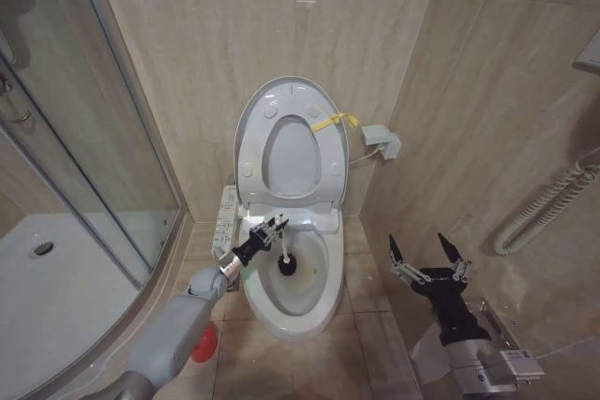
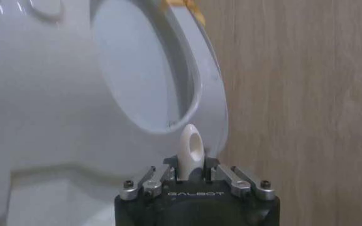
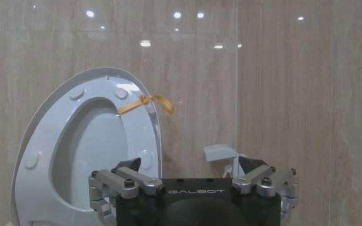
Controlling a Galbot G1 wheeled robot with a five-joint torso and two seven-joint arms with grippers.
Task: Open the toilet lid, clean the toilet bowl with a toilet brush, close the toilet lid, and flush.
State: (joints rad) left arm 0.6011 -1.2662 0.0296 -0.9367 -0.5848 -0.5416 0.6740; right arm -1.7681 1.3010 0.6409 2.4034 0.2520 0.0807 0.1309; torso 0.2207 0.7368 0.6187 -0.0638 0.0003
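Beige-tiled bathroom: toilet lid (image 1: 292,100) raised; left gripper (image 1: 269,232) pinches toilet brush (image 1: 284,252), head inside toilet bowl (image 1: 314,311); right gripper (image 1: 429,258) spread, idle.

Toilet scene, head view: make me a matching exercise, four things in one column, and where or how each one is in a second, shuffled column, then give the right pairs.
Things:
1. toilet lid
2. toilet brush
3. left gripper
4. right gripper

States:
A. open and holding nothing, to the right of the toilet bowl
B. raised upright against the wall, with a yellow ribbon at its edge
C. dark head down inside the bowl
D. shut on a white handle over the bowl's rear

Pairs: 1-B, 2-C, 3-D, 4-A
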